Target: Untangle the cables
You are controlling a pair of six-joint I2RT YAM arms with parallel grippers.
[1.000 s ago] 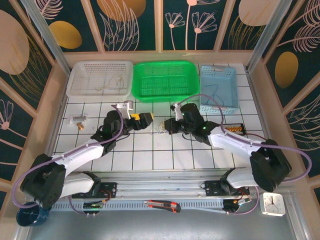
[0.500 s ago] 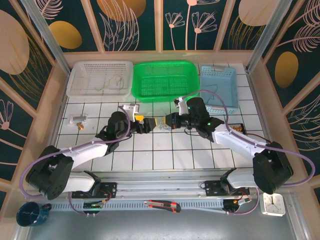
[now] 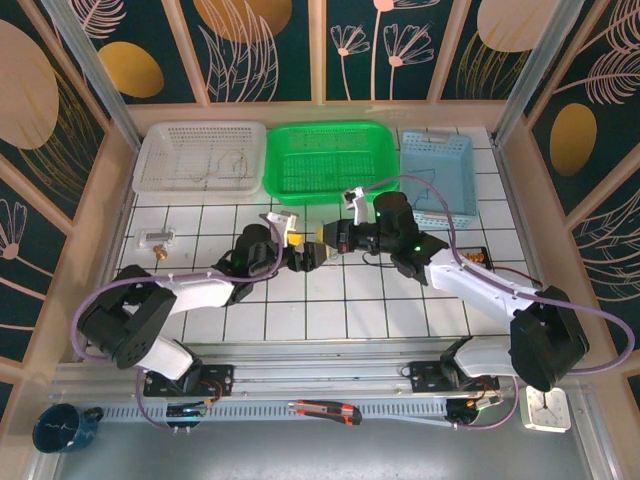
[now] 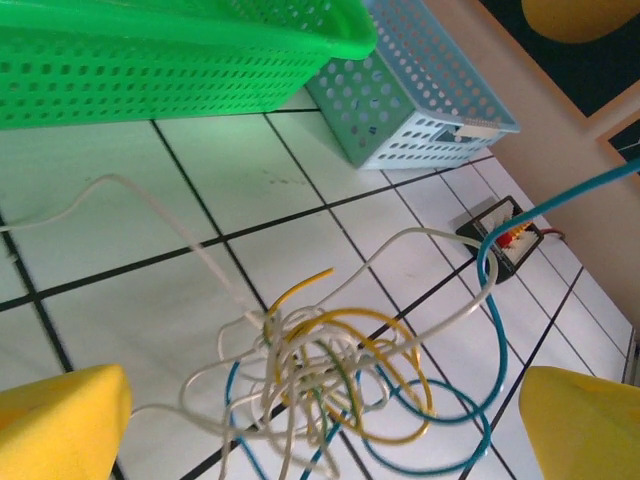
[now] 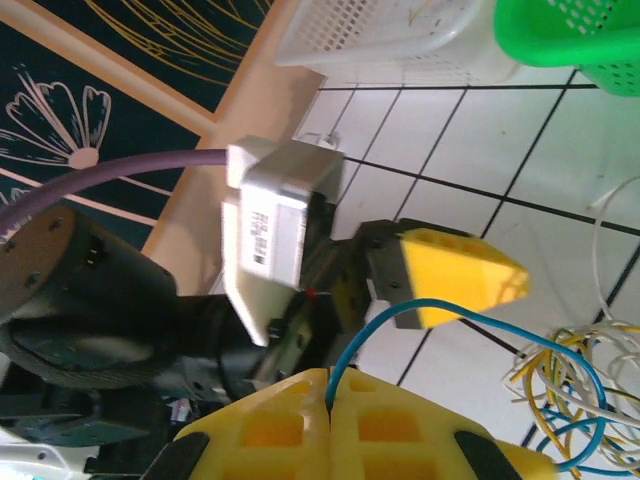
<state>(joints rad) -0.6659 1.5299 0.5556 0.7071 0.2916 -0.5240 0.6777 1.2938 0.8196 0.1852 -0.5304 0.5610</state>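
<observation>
Cables (image 4: 330,380) clumped over the white tiled table (image 3: 300,310), just before the green basket (image 3: 325,160).
Right gripper (image 5: 330,385) pinches a blue strand (image 5: 420,305); left gripper (image 4: 320,420) gapes wide around the clump; floral panels (image 3: 400,45) behind the basket.

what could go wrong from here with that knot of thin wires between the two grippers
1. The right gripper pinches one thin blue cable while the left gripper is open, holding nothing; pulling may drag the whole tangled clump of white, yellow and blue cables or tighten it.
2. The left's yellow fingers straddle the clump; closing there would likely grab several strands together.
</observation>
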